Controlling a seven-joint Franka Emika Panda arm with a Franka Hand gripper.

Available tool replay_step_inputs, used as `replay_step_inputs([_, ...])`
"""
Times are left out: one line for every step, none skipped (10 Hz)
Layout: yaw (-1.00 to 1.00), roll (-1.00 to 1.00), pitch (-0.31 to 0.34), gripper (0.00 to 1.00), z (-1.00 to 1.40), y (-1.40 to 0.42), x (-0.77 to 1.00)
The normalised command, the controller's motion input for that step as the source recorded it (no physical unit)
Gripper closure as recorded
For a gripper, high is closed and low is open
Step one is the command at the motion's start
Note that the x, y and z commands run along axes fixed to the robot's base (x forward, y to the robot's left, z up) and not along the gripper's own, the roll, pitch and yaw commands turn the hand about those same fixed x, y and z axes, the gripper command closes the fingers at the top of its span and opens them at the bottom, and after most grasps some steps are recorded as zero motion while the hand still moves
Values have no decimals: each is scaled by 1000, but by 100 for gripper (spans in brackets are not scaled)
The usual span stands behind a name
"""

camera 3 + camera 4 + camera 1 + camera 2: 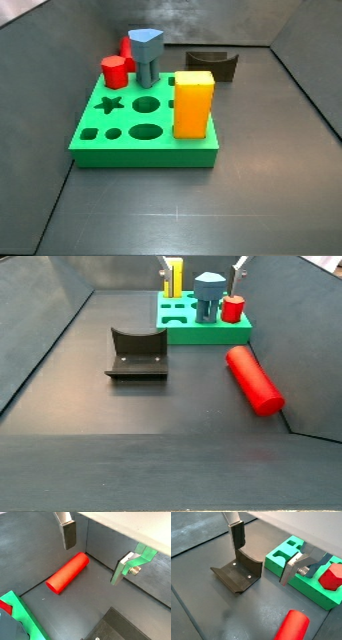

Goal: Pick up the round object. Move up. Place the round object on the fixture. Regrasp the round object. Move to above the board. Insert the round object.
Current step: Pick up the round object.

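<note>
The round object, a smooth red cylinder, lies on its side on the dark floor by a side wall; it shows in both wrist views. The dark fixture with its curved notch stands on the floor beside it, also seen in a wrist view. The green board stands farther back and also shows in a side view. My gripper hangs open and empty above the floor between the cylinder, the fixture and the board. Its fingertips show at the upper edge of a side view.
On the board stand an orange block, a blue-grey prism and a short red hexagonal peg. Star, round and square holes show in the board's top. Grey walls enclose the floor on all sides.
</note>
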Motion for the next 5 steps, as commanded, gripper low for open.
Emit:
replay_step_inputs([137,180,0,0,-411,69,0])
replay_step_inputs([166,204,-81,0,-797,0,-200])
replay_step_inputs([269,143,-139,0,-777,-260,-357])
replay_step_inputs([351,166,-183,0,-786,-274,-571])
replay_step_inputs([260,100,-226,0,-794,0,-786])
